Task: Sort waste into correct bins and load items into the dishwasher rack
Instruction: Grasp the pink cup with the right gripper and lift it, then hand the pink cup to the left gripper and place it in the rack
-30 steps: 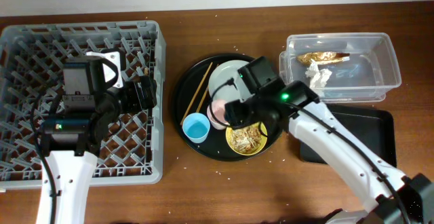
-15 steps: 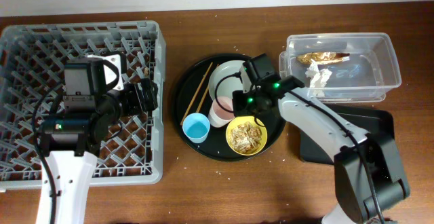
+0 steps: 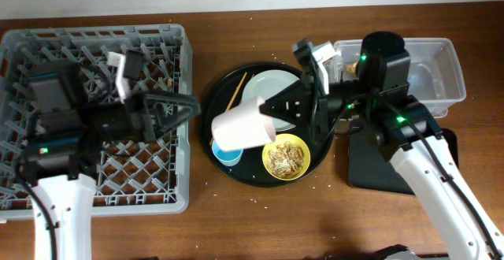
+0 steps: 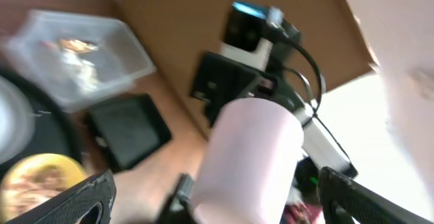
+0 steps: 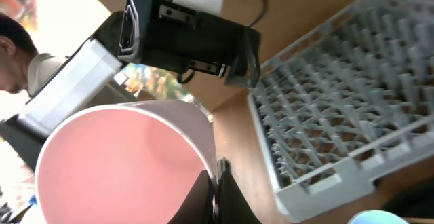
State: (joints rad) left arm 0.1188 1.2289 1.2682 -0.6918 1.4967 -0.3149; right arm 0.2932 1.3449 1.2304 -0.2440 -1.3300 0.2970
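Left side: rack (image 3: 157, 189); left gripper (image 3: 183, 114) above its right edge, jaws spread wide, empty. Centre: 1 pink cup (image 3: 240, 126) held above round tray (image 3: 244, 175), rim pinched tight by right gripper (image 3: 268, 118). Nearer: blue cup (image 3: 223, 154), bowl (image 3: 266, 161) of scraps (image 3: 287, 157). Right: tub (image 3: 449, 63), black tray (image 3: 370, 169).

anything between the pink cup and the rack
Only the open left claw, reaching past the right edge of the rack toward the pink cup held by the right claw. Nothing else visible.
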